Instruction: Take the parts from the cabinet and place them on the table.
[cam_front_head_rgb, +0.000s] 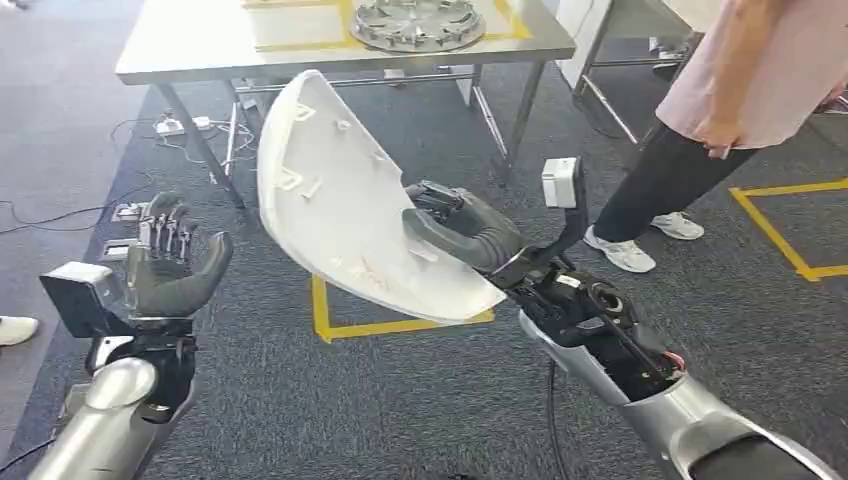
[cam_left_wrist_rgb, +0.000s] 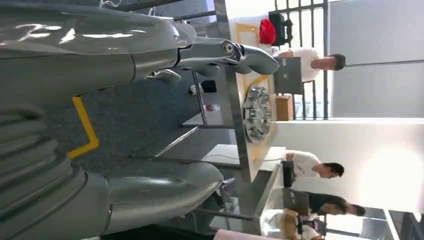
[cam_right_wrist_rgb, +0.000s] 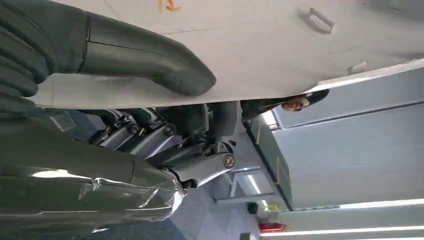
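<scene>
A large white curved plastic shell part (cam_front_head_rgb: 335, 200) is held up in mid-air in the head view, its ribbed inner side facing me. My right hand (cam_front_head_rgb: 462, 232) grips it at its lower right edge, thumb (cam_right_wrist_rgb: 150, 57) pressed on the white surface (cam_right_wrist_rgb: 280, 45) and fingers (cam_right_wrist_rgb: 165, 135) behind it. My left hand (cam_front_head_rgb: 172, 262) is raised at the left, open, palm up, holding nothing; its fingers (cam_left_wrist_rgb: 240, 52) stretch toward the table. The grey table (cam_front_head_rgb: 200, 45) stands ahead with a silver wheel cover (cam_front_head_rgb: 417, 24) on it, also seen as the wheel cover (cam_left_wrist_rgb: 256, 114).
A person in a pink top and dark trousers (cam_front_head_rgb: 690, 150) stands at the right, close to the table. Yellow tape marks (cam_front_head_rgb: 400, 325) lie on the dark carpet. Cables and a power strip (cam_front_head_rgb: 170, 126) lie under the table's left side. Other people (cam_left_wrist_rgb: 312, 167) sit beyond the table.
</scene>
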